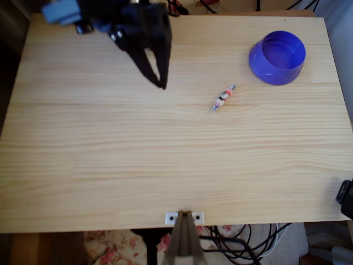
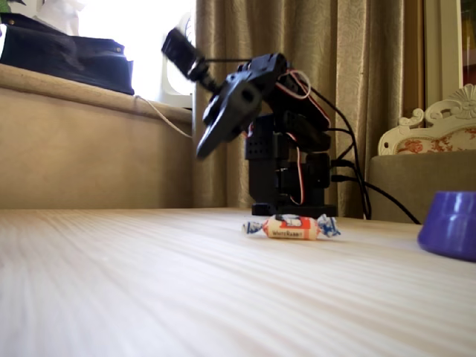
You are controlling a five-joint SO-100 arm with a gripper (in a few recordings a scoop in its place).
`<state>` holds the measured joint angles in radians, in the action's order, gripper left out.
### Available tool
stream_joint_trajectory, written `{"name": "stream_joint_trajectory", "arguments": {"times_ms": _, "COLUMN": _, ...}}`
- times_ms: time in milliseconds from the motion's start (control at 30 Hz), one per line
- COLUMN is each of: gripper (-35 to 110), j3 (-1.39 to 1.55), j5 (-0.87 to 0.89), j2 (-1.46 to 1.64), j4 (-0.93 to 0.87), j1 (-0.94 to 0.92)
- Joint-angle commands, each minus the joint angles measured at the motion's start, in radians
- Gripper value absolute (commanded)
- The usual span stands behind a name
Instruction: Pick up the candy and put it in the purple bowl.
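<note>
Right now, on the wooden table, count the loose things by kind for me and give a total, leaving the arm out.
Small wrapped candy, white wrapper with red-orange and dark marks: 1
Round blue-purple plastic bowl: 1
Total: 2
The candy lies flat on the pale wooden table, apart from the bowl; the bowl looks empty in the overhead view.

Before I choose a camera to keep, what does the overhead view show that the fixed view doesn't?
Only overhead: the bowl's empty inside, the gaps between things across the table, and the gripper's closed fingers. Only the fixed view: the gripper raised off the table, plus the arm's base and curtains. Both: the candy lying free, outside the bowl.
</note>
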<state>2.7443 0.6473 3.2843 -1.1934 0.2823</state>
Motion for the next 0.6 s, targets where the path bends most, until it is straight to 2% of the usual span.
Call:
{"name": "stream_joint_trajectory", "arguments": {"times_ms": 0, "gripper": -1, "j3": -0.190, "j5": 0.123, "j2": 0.009, "j4": -0.061, "j1": 0.063}}
{"name": "stream_joint_trajectory", "arguments": {"times_ms": 267, "gripper": -1, "j3": -0.474, "j5": 0.322, "j2": -0.298, "j4": -0.244, "j1": 0.146}}
{"name": "stream_joint_trajectory", "arguments": {"times_ms": 567, "gripper": -1, "j3": -0.520, "j5": 0.629, "j2": -0.425, "j4": -0.253, "j1": 0.245}}
